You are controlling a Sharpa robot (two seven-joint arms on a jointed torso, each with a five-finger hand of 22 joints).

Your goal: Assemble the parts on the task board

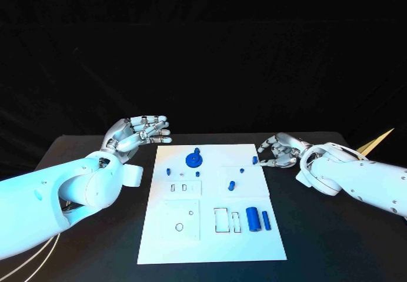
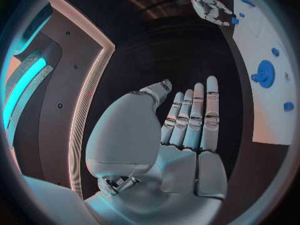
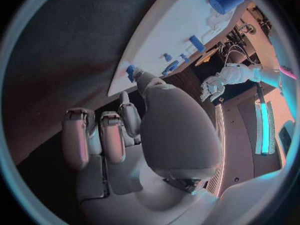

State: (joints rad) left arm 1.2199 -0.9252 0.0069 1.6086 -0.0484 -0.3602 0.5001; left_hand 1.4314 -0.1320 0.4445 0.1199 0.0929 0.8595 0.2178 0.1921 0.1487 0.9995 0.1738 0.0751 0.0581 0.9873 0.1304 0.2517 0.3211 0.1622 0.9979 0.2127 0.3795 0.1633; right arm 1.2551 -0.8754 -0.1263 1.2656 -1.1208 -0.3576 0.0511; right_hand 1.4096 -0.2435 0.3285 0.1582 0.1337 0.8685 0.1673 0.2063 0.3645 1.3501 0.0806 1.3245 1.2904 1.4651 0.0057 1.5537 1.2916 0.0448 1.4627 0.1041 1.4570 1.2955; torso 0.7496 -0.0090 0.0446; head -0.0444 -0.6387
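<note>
The white task board (image 1: 212,235) lies in the middle of the black table. A blue gear (image 1: 194,158) sits near its far edge, with small blue pegs (image 1: 230,185) scattered around it. A blue cylinder (image 1: 252,218) and a thin blue bar (image 1: 266,220) lie near the front right. My left hand (image 1: 136,136) is raised left of the board, fingers extended and palm (image 2: 181,130) empty. My right hand (image 1: 278,150) is at the board's right edge with its fingers (image 3: 94,140) curled in. Its thumb tip reaches a small blue peg (image 1: 254,159) (image 3: 130,71) standing there.
Outlined slots (image 1: 224,219) and recesses (image 1: 184,188) mark the board's surface. Black table (image 1: 330,247) surrounds the board on all sides. A pale pointed object (image 1: 377,141) lies at the table's far right behind my right arm.
</note>
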